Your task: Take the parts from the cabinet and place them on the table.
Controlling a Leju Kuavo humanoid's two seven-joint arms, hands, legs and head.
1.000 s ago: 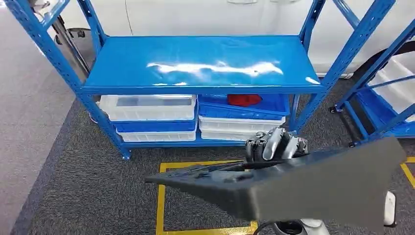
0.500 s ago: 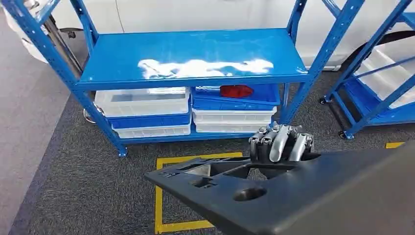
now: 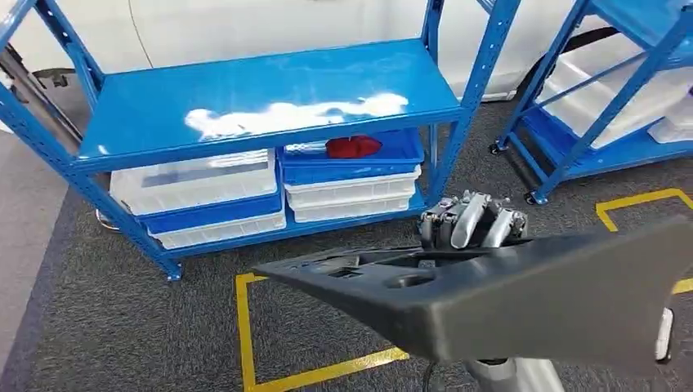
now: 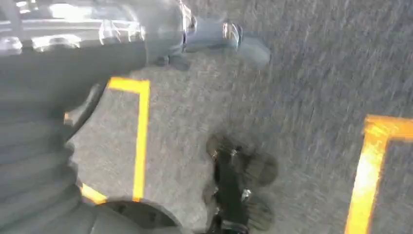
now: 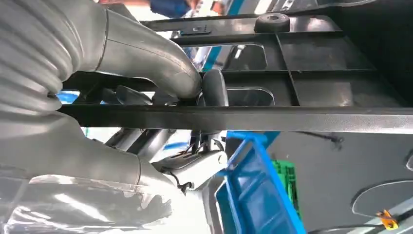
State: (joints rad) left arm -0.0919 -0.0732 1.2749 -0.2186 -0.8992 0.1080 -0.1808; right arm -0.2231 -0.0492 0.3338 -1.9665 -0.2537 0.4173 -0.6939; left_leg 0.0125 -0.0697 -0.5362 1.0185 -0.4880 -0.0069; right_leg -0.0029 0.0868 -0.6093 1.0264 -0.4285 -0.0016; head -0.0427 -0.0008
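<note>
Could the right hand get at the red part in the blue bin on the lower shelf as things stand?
Probably not: the right hand already grips the large black panel, and the red part sits under the rack's blue shelf.

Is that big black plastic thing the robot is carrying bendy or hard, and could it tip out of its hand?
Probably hard: the big black moulded plastic panel juts out flat without drooping, and the right wrist view shows stiffening ribs. It may be light for its size, since it looks thin with open cut-outs. It could tip, because the right hand grips only one edge.
</note>
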